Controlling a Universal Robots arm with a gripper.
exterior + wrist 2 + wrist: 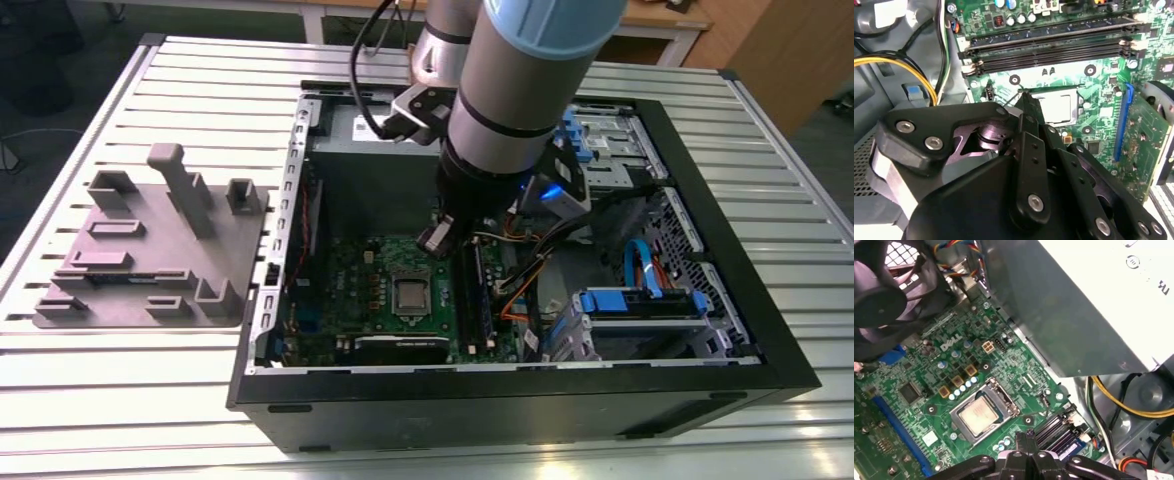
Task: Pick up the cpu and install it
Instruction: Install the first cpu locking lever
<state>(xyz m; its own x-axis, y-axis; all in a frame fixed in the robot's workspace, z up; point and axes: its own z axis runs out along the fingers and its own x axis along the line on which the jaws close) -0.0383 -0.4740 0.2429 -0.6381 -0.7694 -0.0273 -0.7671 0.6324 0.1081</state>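
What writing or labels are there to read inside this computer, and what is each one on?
Green motherboard: a white maker's logo; its other white markings are too small to read.
Large grey power-supply box: white label with print cut off at the edge, unreadable.

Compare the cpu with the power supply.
The cpu is a small, thin square; the power supply is a big box. The cpu lies flat in the socket on the motherboard; the power supply stands beside that board. Both have grey metal faces and sit inside the case.
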